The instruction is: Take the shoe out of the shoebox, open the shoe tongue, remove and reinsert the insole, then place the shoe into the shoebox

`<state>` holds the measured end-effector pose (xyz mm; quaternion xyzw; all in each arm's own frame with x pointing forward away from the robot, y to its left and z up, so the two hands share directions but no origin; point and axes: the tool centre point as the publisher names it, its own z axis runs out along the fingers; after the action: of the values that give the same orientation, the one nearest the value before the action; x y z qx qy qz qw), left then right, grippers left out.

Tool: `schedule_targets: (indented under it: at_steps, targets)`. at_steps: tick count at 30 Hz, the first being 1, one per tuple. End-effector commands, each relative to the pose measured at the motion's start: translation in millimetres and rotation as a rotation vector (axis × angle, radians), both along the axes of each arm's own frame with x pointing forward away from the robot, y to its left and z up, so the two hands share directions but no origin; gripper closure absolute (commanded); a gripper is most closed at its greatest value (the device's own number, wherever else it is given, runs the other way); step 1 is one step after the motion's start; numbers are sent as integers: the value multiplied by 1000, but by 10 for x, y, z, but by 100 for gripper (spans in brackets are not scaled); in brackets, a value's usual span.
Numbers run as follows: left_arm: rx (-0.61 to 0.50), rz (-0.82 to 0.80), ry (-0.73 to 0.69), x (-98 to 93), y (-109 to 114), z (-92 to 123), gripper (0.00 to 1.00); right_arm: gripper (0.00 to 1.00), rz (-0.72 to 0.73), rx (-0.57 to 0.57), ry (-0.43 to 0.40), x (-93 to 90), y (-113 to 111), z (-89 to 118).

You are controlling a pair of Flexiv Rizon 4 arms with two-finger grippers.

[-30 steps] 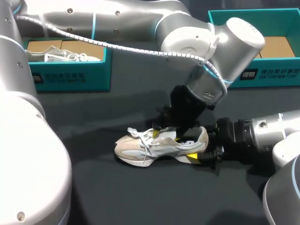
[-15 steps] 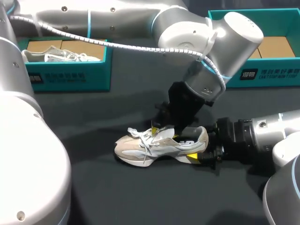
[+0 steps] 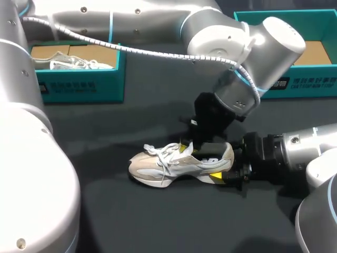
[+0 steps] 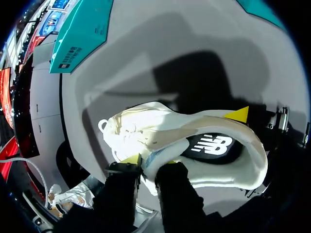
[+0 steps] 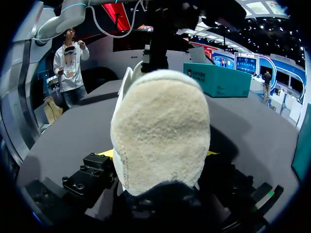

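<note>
a dark grey table (image 3: 158, 221) carries the scene. the left arm (image 3: 158, 21) sweeps in from the left edge, crosses past the middle and bends down over the centre, while the right arm (image 3: 300, 153) lies low along the table from the right. 2 open teal shoeboxes stand at the far side, well apart: the left shoebox (image 3: 79, 84) holds a second white shoe (image 3: 73, 64), and the right shoebox (image 3: 316, 81) shows a bare brown floor.

the beige-and-white shoe (image 3: 174, 164) is out of both boxes, standing upright on its sole on the table between them, toe toward the left and heel toward the right. the right gripper (image 3: 224, 166) has its 2 yellow-tipped fingers pressed to either side of the heel (image 5: 160, 131), gripping it. the left gripper (image 4: 148, 160) comes from above with its fingers clenched on the shoe tongue (image 4: 149, 154), just behind the laces (image 4: 116, 127). a dark insole (image 4: 214, 145) lies inside the opening.
</note>
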<state>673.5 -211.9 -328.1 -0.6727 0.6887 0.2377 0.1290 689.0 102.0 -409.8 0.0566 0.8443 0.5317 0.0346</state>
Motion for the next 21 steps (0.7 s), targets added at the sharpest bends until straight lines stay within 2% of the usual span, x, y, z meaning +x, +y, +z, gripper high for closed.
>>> schedule_targets:
  at_steps: [1,5,15,21]
  targets:
    - [-32,72,-72,-119,151,87,100,100,1,-5,1,11,6,-33]
    - [-89,109,-93,-150,241,106,100,100,1,-5,1,11,6,-33]
    - [-321,287,-120,-110,536,157,100,100,1,-5,1,11,6,-33]
    - [-359,324,-147,-155,688,120,100,100,1,-5,1,11,6,-33]
